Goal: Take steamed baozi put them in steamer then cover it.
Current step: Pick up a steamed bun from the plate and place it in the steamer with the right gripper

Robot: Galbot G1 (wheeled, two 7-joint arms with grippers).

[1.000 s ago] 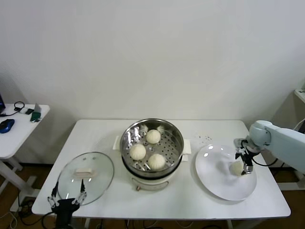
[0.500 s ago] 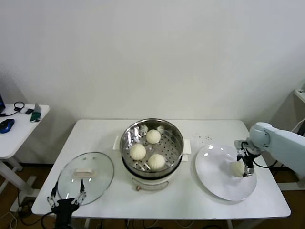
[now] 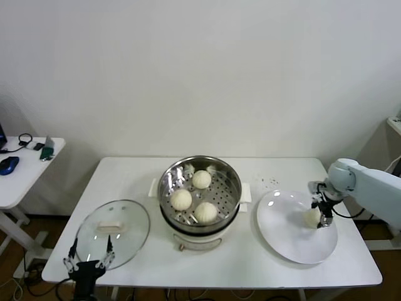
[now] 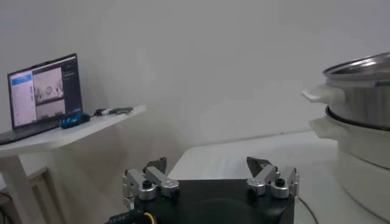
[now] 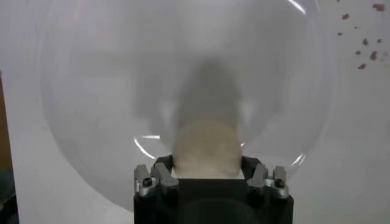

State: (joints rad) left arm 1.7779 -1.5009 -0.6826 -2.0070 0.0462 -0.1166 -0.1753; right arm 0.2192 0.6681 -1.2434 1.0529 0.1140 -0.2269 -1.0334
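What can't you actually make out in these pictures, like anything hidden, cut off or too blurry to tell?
- Right gripper fingertips: in the right wrist view the last baozi fills the gap between the fingers, so contact is unclear; too small in the head view.
- Baozi underside and any lift off the plate: not visible.
- Left gripper body: cut off by the left wrist view's edge.
- Steamer inside: hidden by its wall in that view.
- Cover: absent from both wrist views.

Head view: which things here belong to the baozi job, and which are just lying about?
Job:
- three baozi in the steamer
- last baozi on the plate, right gripper closed around it
- glass cover lying on the table
- left gripper, open, parked beside the cover

Lying about:
- side table with mouse
- laptop
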